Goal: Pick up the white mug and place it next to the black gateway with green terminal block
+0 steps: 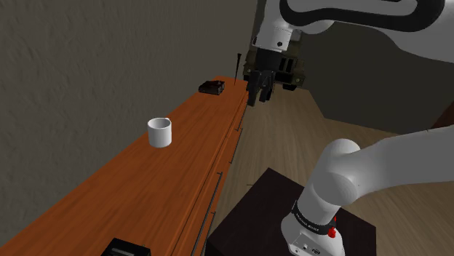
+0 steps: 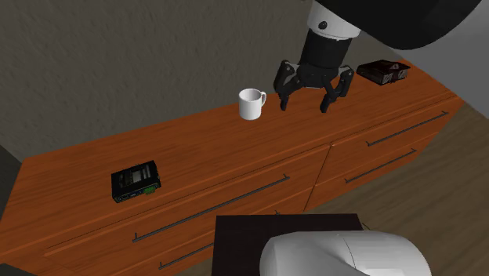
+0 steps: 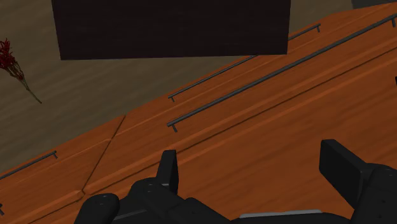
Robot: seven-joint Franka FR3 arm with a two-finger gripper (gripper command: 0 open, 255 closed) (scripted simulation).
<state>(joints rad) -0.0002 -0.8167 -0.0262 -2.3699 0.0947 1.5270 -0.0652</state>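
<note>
A white mug (image 1: pixel 159 132) (image 2: pixel 251 103) stands upright on the orange-brown wooden dresser top (image 1: pixel 164 185) (image 2: pixel 208 149), handle toward the gripper side. The black gateway with a green terminal block (image 2: pixel 135 180) (image 1: pixel 128 249) lies flat on the same top, well off to the second exterior view's left of the mug. My gripper (image 1: pixel 260 92) (image 2: pixel 302 104) (image 3: pixel 254 169) hangs open and empty above the dresser, a little to the second exterior view's right of the mug and apart from it. In the wrist view the fingers (image 3: pixel 168 168) stand wide apart over the dresser's front edge.
A small dark box-like item (image 1: pixel 213 87) (image 2: pixel 382 72) sits at the dresser's far end, beyond the gripper. Drawer fronts with long dark handles (image 2: pixel 208 205) (image 3: pixel 273 73) face my dark stand (image 1: pixel 280 200) (image 3: pixel 172 28). A grey wall backs the dresser.
</note>
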